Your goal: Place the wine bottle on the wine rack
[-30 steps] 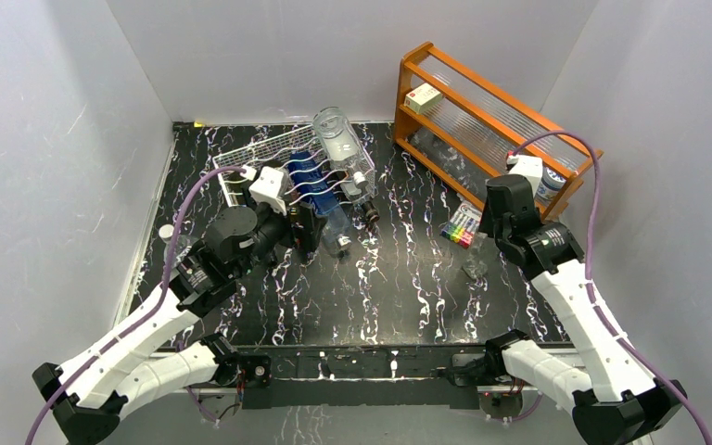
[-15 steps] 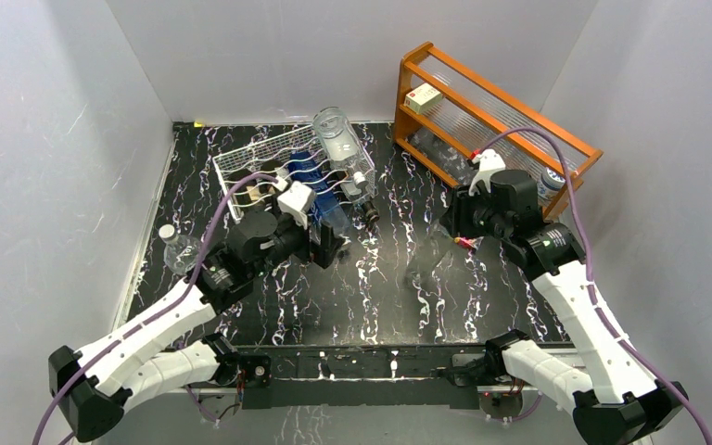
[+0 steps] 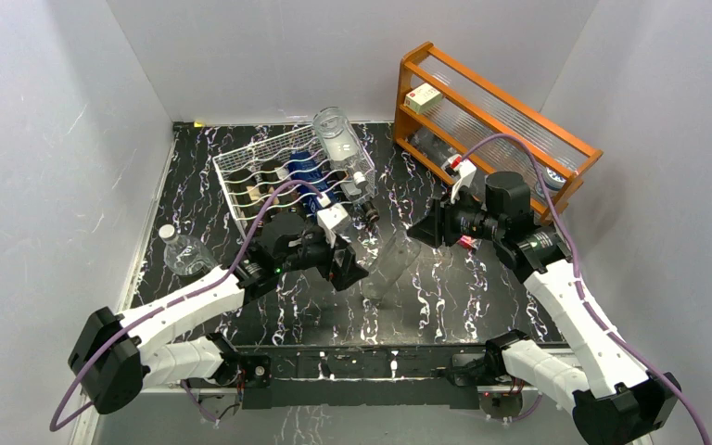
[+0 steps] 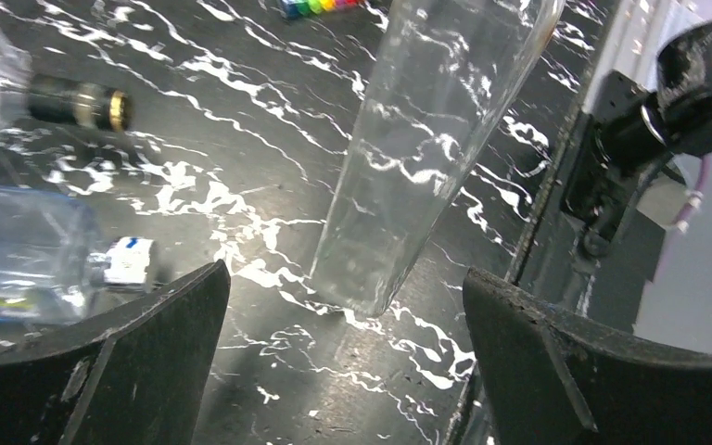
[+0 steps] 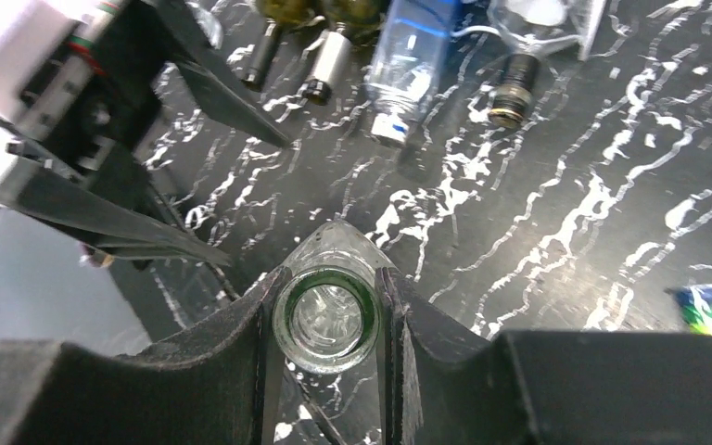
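Bright even light, soft shadows, glints on wine bottle (image 4: 426, 139), blurred wrist-view edges

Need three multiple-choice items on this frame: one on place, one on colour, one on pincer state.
1. In the top view, the white wire wine rack sits: A. back left B. front right C. front centre
2. The wooden shelf with clear panels is: A. white B. orange C. blue
3. Right pincer versus the clear glass wine bottle: A. open beside it B. shut on its base C. shut on its neck
Answers: 1 A, it lies far back, left of centre; 2 B, its frame is orange; 3 C, the right wrist view shows the bottle's mouth clamped between the fingers.
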`<state>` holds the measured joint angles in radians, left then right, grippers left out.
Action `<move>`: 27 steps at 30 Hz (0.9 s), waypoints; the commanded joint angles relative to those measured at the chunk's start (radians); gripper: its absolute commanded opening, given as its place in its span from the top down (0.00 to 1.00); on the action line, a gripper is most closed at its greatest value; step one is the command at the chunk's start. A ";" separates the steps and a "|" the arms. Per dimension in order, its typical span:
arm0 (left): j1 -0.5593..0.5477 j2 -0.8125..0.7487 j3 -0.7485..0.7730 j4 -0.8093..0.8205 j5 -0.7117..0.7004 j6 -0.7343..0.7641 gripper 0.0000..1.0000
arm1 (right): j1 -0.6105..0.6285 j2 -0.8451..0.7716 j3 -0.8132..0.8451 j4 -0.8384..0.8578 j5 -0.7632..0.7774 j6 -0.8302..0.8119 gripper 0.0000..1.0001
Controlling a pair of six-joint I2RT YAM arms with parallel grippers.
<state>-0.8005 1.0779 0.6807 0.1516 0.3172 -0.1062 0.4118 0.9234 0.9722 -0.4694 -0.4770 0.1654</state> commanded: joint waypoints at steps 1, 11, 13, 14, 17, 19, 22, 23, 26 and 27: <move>0.000 0.056 0.038 0.060 0.211 0.010 0.06 | -0.001 0.006 0.000 0.220 -0.185 0.076 1.00; 0.000 0.127 0.011 0.104 0.361 0.023 0.04 | -0.001 0.018 -0.019 0.276 -0.323 0.095 1.00; 0.000 0.131 0.008 0.120 0.347 0.014 0.04 | -0.001 0.019 -0.020 0.284 -0.372 0.092 1.00; 0.000 0.131 0.009 0.127 0.339 0.005 0.04 | -0.001 0.016 -0.021 0.289 -0.394 0.090 1.00; 0.000 0.123 0.011 0.135 0.355 0.009 0.06 | -0.001 0.009 -0.026 0.307 -0.415 0.090 1.00; 0.000 0.109 0.002 0.136 0.366 0.027 0.09 | -0.001 0.006 -0.025 0.312 -0.416 0.091 1.00; 0.001 0.094 -0.003 0.109 0.383 0.052 0.15 | -0.002 0.005 -0.023 0.324 -0.419 0.100 1.00; -0.001 0.092 -0.003 0.097 0.393 0.060 0.17 | -0.001 0.006 -0.023 0.330 -0.421 0.107 1.00; 0.001 0.091 0.002 0.054 0.406 0.087 0.22 | -0.001 0.006 -0.020 0.346 -0.419 0.126 1.00; 0.000 0.090 0.007 0.033 0.406 0.101 0.22 | -0.001 0.006 -0.018 0.351 -0.417 0.135 1.00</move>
<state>-0.8005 1.1992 0.6815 0.2310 0.6720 -0.0666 0.4126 0.9550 0.9363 -0.2455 -0.8429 0.2485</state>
